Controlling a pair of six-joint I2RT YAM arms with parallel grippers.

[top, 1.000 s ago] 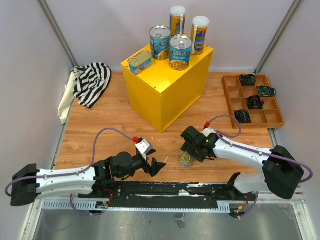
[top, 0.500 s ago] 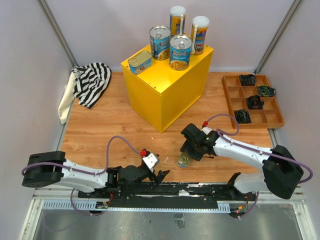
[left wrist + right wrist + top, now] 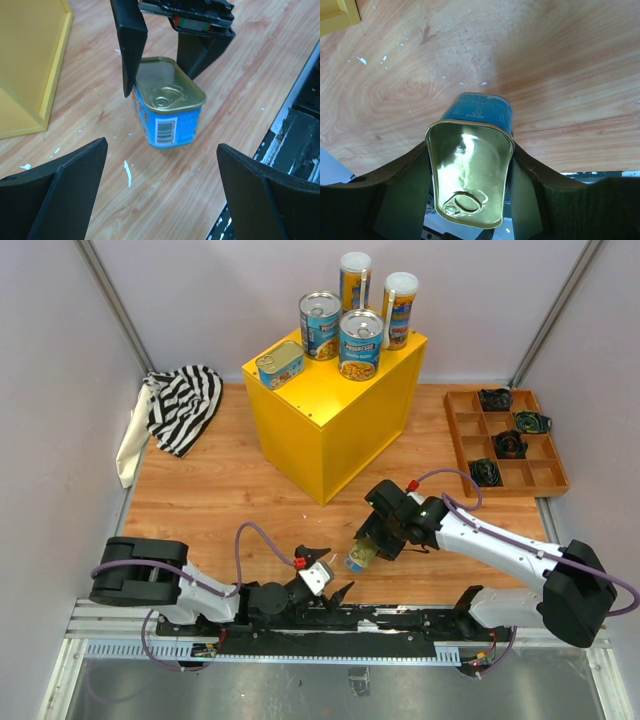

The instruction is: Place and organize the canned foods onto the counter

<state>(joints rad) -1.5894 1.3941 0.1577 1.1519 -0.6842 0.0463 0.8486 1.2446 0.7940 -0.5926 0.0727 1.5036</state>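
Observation:
My right gripper (image 3: 372, 545) is shut on a flat golden tin (image 3: 361, 556) with a blue label and holds it just above the wooden floor, in front of the yellow counter (image 3: 335, 415). The tin fills the right wrist view (image 3: 470, 175) between the fingers, and also shows in the left wrist view (image 3: 167, 107). On the counter stand two tall slim cans (image 3: 354, 280) (image 3: 399, 308), two wide blue-labelled cans (image 3: 320, 325) (image 3: 360, 343) and a second golden tin (image 3: 279, 364). My left gripper (image 3: 330, 580) is open and empty, low at the near edge, left of the held tin.
A brown compartmented tray (image 3: 505, 440) with small black gadgets lies at the right. A striped cloth (image 3: 180, 405) lies at the back left. The black rail (image 3: 350, 618) with the arm bases runs along the near edge.
My right gripper has drawn the golden tin a little left and lifted it. My left arm has folded back, its gripper moving right along the near rail.

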